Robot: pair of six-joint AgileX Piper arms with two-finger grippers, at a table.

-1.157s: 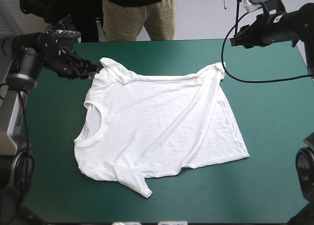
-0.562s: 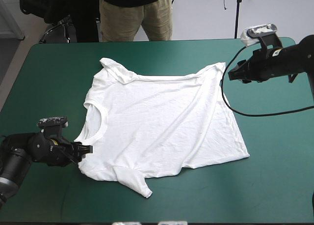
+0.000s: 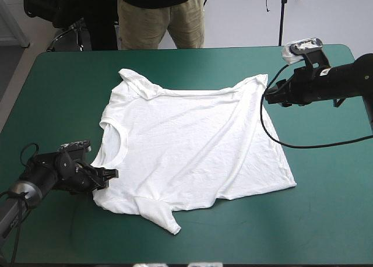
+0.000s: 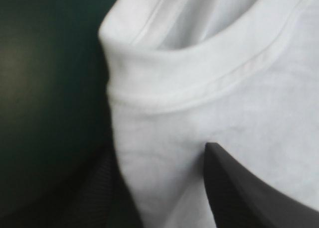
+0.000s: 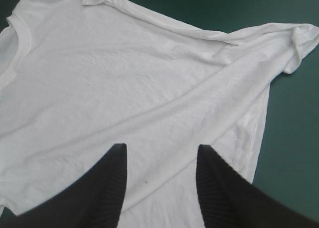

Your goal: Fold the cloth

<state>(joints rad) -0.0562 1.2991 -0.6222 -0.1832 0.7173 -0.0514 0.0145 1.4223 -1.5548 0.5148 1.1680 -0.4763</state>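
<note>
**T-shirt spread flat; both grippers released at its edges**

The T-shirt (image 3: 192, 144) is lying spread flat at the middle of the teal-green cover (image 3: 326, 179), its collar (image 3: 116, 141) pointing toward the table's left edge. The left gripper (image 3: 109, 175) is sitting low at the near shoulder, just beside the collar. Its black fingers (image 4: 249, 193) are standing apart, released, with the shirt's edge lying between them. The right gripper (image 3: 269, 97) is hovering over the hem near its far corner, its fingers likewise standing apart and gripping nothing.
</note>
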